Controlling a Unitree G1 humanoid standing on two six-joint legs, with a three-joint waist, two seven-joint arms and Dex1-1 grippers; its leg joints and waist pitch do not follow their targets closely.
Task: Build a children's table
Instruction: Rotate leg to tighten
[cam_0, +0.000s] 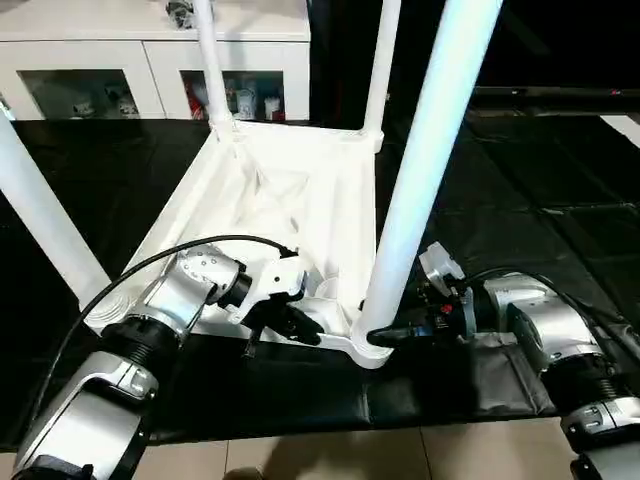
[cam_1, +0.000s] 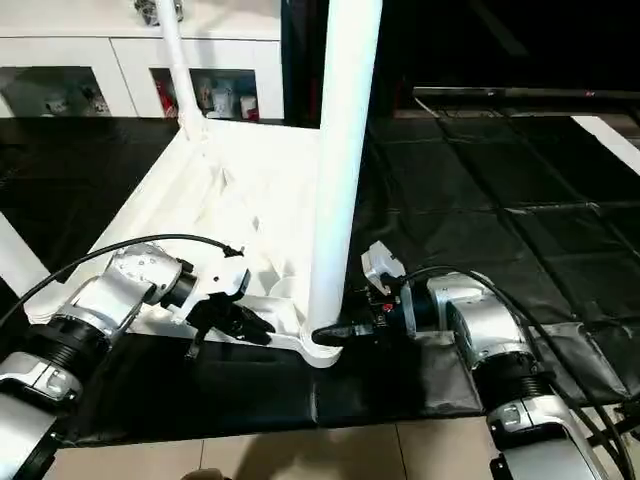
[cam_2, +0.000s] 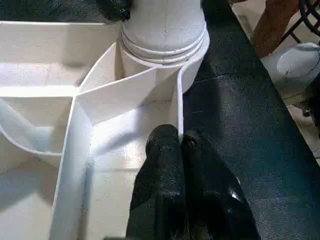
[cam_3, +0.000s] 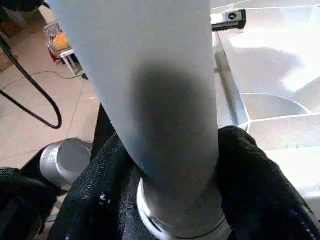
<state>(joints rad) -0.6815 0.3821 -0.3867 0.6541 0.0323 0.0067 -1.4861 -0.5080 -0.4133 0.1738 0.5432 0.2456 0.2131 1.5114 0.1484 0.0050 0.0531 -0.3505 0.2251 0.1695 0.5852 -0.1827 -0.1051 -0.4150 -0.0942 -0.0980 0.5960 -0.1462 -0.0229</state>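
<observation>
The white tabletop lies upside down on the black mat, ribbed underside up. Four white legs stand in its corner sockets: near right, near left, far left and far right. My left gripper is shut, pinching the thin rim wall at the tabletop's front edge, just left of the near right socket. My right gripper reaches in from the right at that socket. Its black fingers hug both sides of the near right leg just above its base.
A white cabinet with glass doors stands behind the tabletop. The black mat stretches to the right and ends at pale floor tiles close in front of me. A dark low bench sits at the back right.
</observation>
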